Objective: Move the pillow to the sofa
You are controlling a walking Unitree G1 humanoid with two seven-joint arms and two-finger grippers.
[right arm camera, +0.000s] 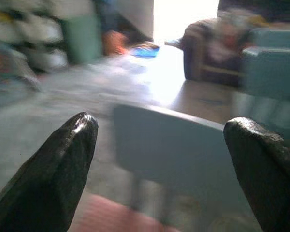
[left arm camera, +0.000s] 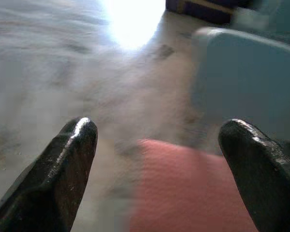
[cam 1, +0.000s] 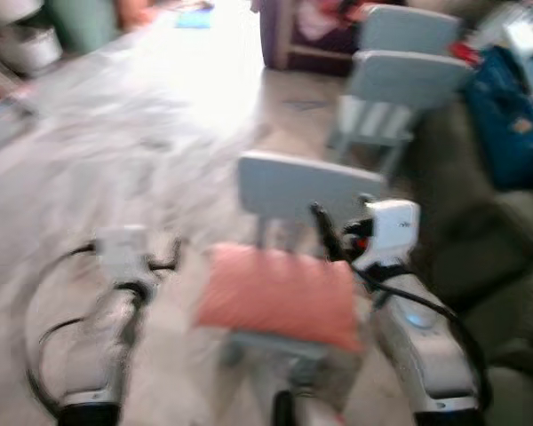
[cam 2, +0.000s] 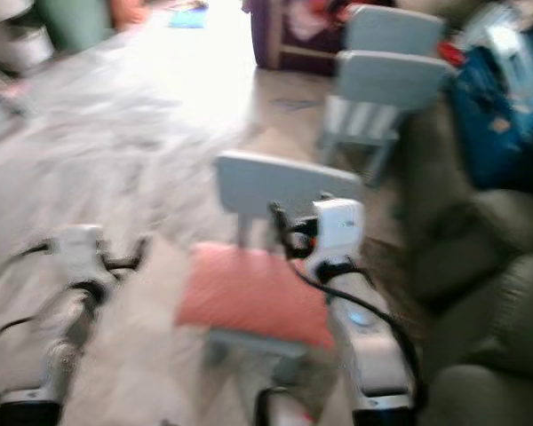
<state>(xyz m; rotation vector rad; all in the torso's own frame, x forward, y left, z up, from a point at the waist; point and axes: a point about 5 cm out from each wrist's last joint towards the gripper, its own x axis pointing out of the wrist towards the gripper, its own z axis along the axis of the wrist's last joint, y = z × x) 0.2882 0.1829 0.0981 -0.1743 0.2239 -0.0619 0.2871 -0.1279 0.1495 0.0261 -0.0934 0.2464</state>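
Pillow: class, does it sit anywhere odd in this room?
Yes. The pink pillow lies on the seat of a small pale-blue chair rather than on the grey sofa to its right. Both open grippers point forward, past it.

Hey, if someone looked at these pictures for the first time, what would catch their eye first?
Probably the salmon-pink pillow, lying on the seat of a small pale blue chair right in front of the robot. Both open end effectors flank it, the left end effector beside its left edge and the right end effector over its far right corner. Next, the sunlit glare on the floor beyond.
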